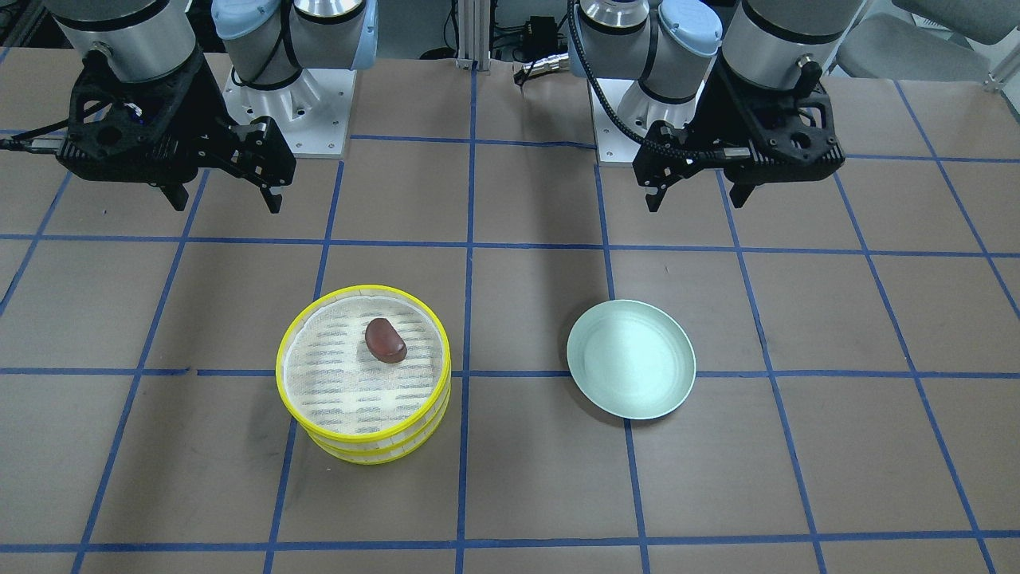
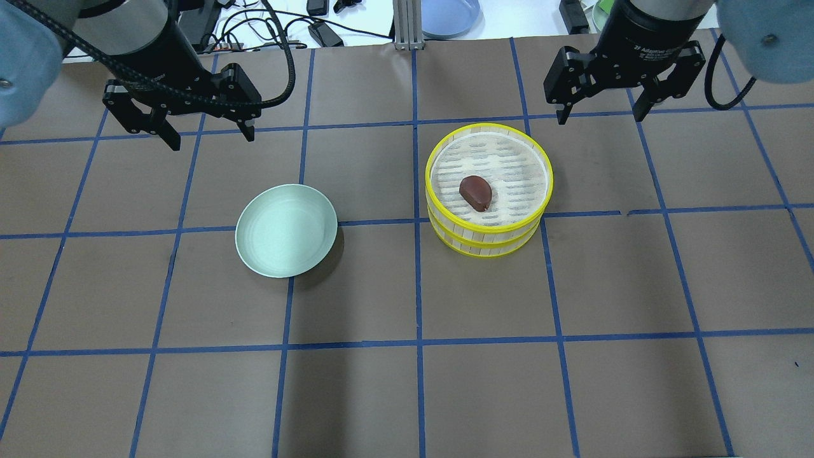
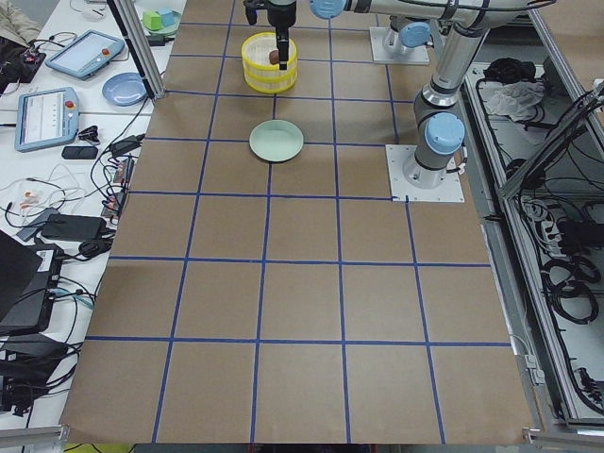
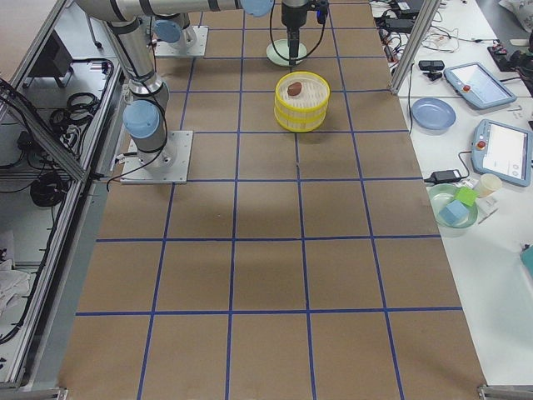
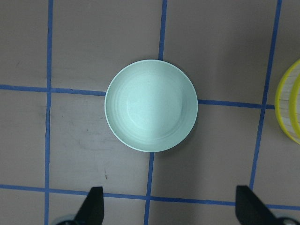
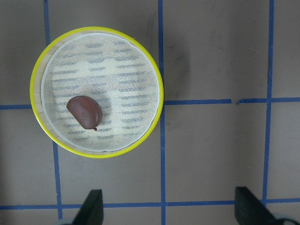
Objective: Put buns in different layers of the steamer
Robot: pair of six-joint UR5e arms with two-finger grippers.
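So the steamer [image 2: 486, 236] sits on the table [image 2: 407, 381] as a two-tray stack, a bit over on the robot's right side. The brown bun [image 2: 475, 192] lies on the mesh floor of the top tray [image 2: 488, 125], slightly off centre and clear of the rim. I can't spot the cream bun anywhere. The green plate [image 2: 286, 230] is bare, so my guess is that bun is in the bottom tray [image 2: 486, 249], hidden under the top one. That's only a guess, since nothing shows through.

The left gripper [image 2: 212, 141] hangs well above the table on the far side of the plate, jaws spread wide, nothing in them. The right gripper [image 2: 600, 119] is the same story: wide open, empty, up in the air just beyond the steamer and not touching it.

With the trays stacked and both arms up high and clear, this looks like the job is pretty much wrapped up. The stack sits square too, no lean.
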